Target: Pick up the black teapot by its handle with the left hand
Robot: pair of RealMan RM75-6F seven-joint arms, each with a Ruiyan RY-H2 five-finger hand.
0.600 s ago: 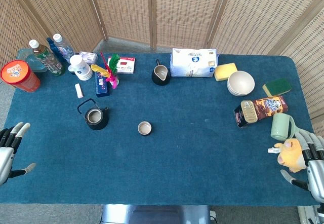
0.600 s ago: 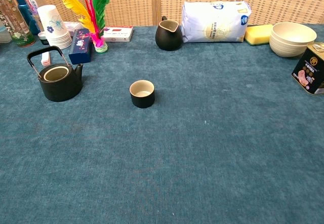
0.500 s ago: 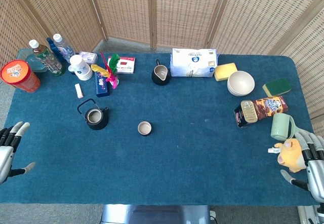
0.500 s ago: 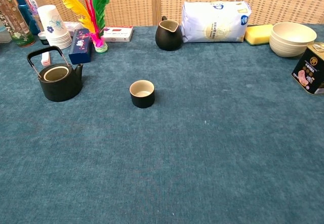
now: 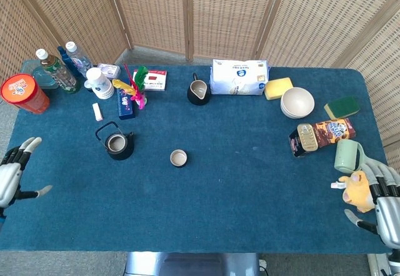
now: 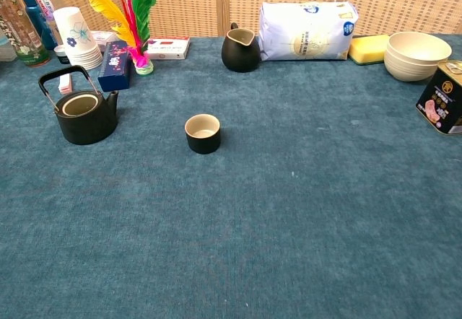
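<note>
Teapot: black teapot stands upright on the blue table, left of a small cup, handle raised.
Left hand: left hand at the table's left edge, fingers spread, empty, well apart from the teapot.
Right hand: right hand at the right edge, fingers spread, just beside a yellow plush toy.

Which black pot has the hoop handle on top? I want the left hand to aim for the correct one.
The teapot near the left side of the table: a hoop handle arches over its open top. The black pitcher beside the white bag has only a side handle.
</note>
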